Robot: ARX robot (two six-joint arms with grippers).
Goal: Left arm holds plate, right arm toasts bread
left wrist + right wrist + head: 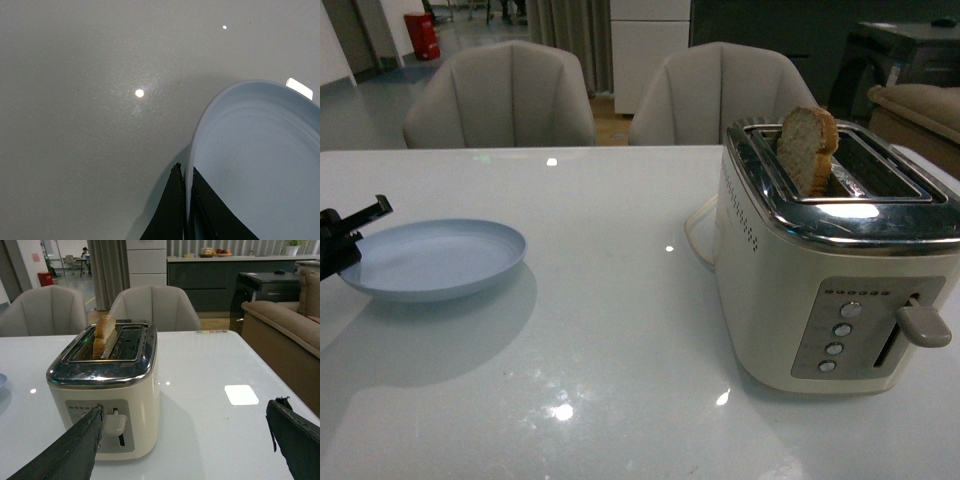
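The pale blue plate (432, 258) is held just above the white table at the left, and my left gripper (342, 237) is shut on its rim at the left edge. In the left wrist view the black fingers (172, 210) pinch the plate (260, 155) rim between them. The bread (808, 148) stands upright in the left slot of a cream toaster (830, 260), about half of it above the chrome top. In the right wrist view my right gripper (185, 415) is open, in front of the toaster (105, 390), with the bread (104, 335) showing in the slot. The right arm is out of the front view.
The toaster's lever (923, 325) and several round buttons (840, 330) face the near right. Two grey chairs (500, 95) stand behind the table. A brown sofa (285, 330) is off the table's right edge.
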